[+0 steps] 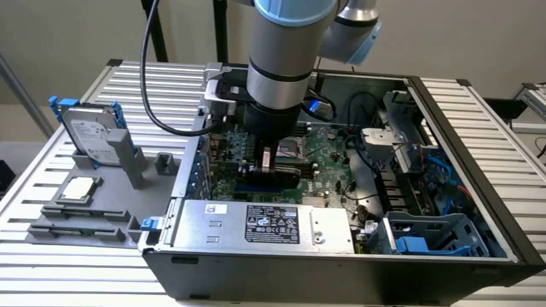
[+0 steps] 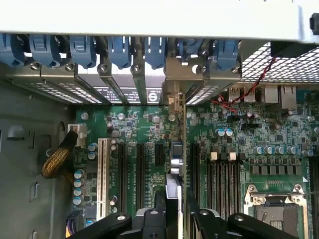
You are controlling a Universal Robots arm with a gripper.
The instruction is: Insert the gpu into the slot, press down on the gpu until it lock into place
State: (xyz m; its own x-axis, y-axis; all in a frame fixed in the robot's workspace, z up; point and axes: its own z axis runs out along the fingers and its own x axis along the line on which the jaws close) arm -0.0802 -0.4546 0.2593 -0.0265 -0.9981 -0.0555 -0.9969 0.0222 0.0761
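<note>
Insertion under way — gpu [image 2: 173, 191] not yet visibly locked.
We see the claw [image 2: 177, 215] clamped on the gpu, holding it on edge inside the case [image 1: 341, 275], bracket toward the rear openings. The blue slot [image 1: 256, 190] lies directly beneath — we judge the card lined up, with full seating and the press-down left.

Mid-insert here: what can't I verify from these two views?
How deep the gpu sits in the slot: in the wrist view the card's own body covers the joint; in the exterior view the gripper and the arm block it.
Whether it has locked: any catch at the slot's end lies under the card and gripper in both views.
The power-supply label text: exterior view, too small to read.
</note>
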